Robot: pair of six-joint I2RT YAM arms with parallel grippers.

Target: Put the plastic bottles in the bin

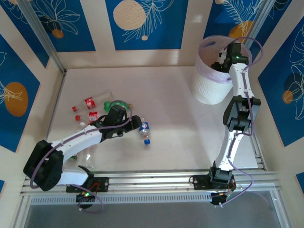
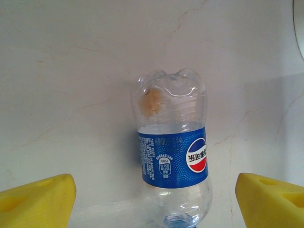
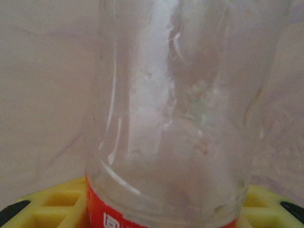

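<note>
Right hand point(image 1: 222, 59) clamped on red-label bottle point(image 3: 166, 118) over bin point(image 1: 209, 88) for the drop; left hand point(image 2: 156, 190) wide open, straddling blue-label bottle point(image 2: 173, 156).

I see the pale table point(image 1: 171, 109) carrying the white bin point(image 1: 209, 90) at its far right corner. Left of the bin and nearer me, the blue bottle point(image 1: 145, 129) lies on its side. Further left of the bin sits the green bottle point(image 1: 118, 103), then a cluster of red bottles point(image 1: 90, 100), farthest from the bin
</note>
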